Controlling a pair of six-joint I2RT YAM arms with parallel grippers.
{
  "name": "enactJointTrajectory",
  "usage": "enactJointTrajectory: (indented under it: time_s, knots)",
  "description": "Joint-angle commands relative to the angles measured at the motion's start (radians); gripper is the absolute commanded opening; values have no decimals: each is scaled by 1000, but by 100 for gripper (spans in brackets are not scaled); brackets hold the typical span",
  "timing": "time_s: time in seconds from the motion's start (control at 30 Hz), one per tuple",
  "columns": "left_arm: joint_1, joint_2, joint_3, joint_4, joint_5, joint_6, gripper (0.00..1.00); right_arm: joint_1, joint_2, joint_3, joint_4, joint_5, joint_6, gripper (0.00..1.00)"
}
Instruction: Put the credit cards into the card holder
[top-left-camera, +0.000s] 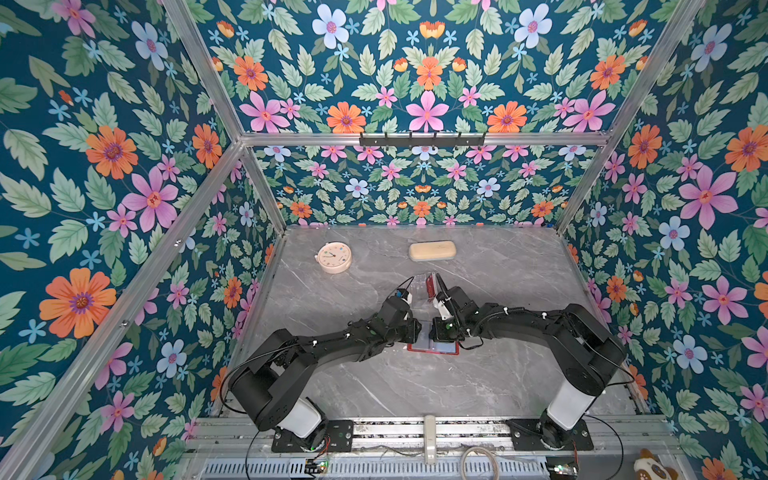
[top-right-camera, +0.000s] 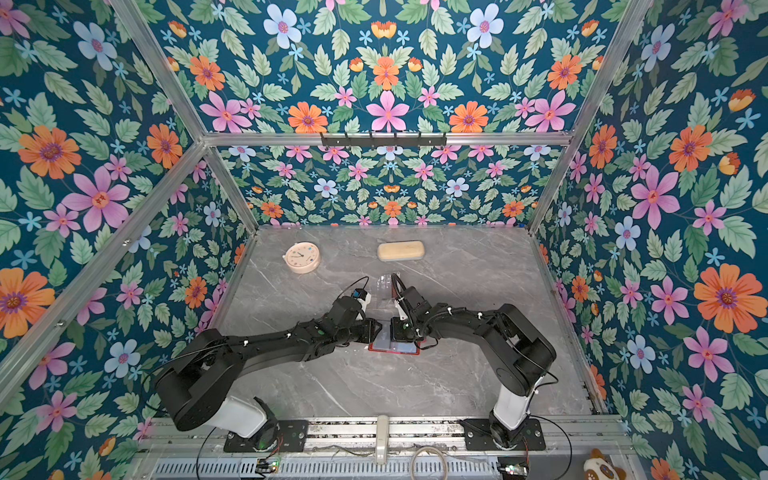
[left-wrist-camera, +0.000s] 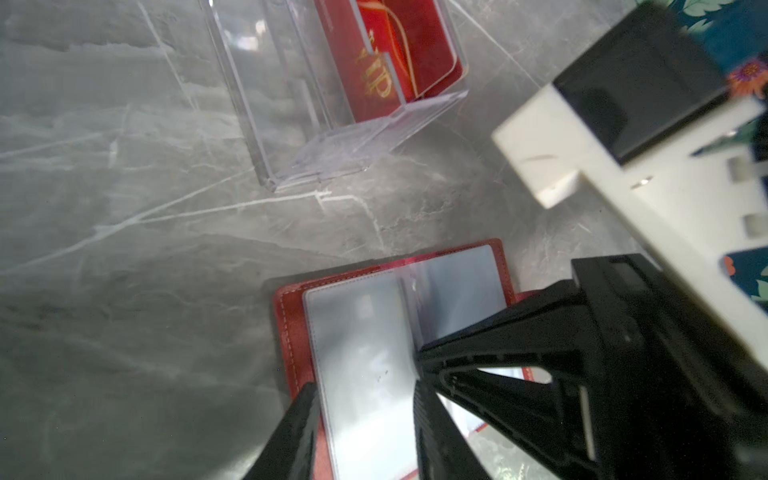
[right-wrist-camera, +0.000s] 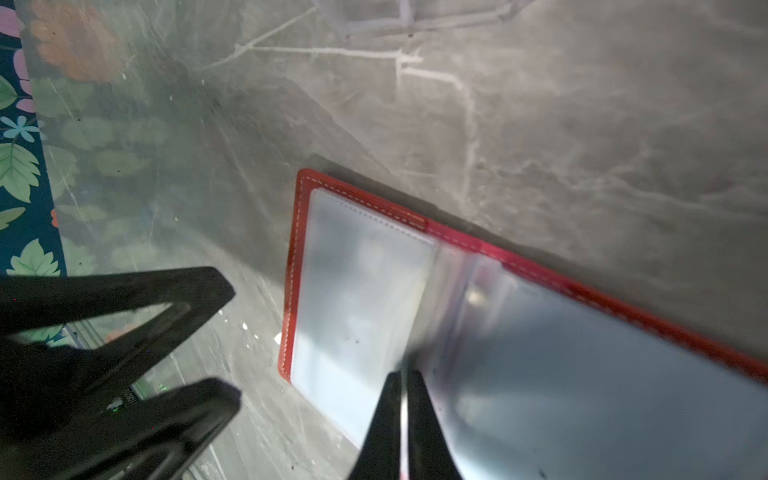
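Observation:
The red card holder (left-wrist-camera: 286, 328) (right-wrist-camera: 293, 266) lies open on the table, its clear sleeves facing up; in both top views only its near edge (top-left-camera: 432, 351) (top-right-camera: 392, 351) shows under the two grippers. My left gripper (left-wrist-camera: 363, 386) (top-left-camera: 417, 331) is open over the left page, a finger on each side of it. My right gripper (right-wrist-camera: 402, 376) (top-left-camera: 436, 333) is shut on the thin edge of a clear sleeve at the fold. A red credit card (left-wrist-camera: 386, 54) (top-left-camera: 431, 285) with gold "VIP" lettering stands in the clear acrylic stand (left-wrist-camera: 291, 137).
The acrylic stand (top-left-camera: 419, 291) is just behind the grippers. A round cream clock (top-left-camera: 333, 257) and a beige oblong case (top-left-camera: 432, 250) lie near the back wall. A plush toy (top-left-camera: 654, 467) sits off the table at the front right.

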Motion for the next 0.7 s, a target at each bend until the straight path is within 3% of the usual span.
enactJointTrajectory:
  time_s: [0.0,0.3,0.67]
  knots:
    - [1,26,-2,19,48,3,37,1,9,5,15,-8,8,8]
    - [0,75,-16,57,122,-11,33,1,-9,12,-32,41,1,11]
    - [23,28,25,-16,51,18,42,-8,-135,63,-178,155,-50,19]
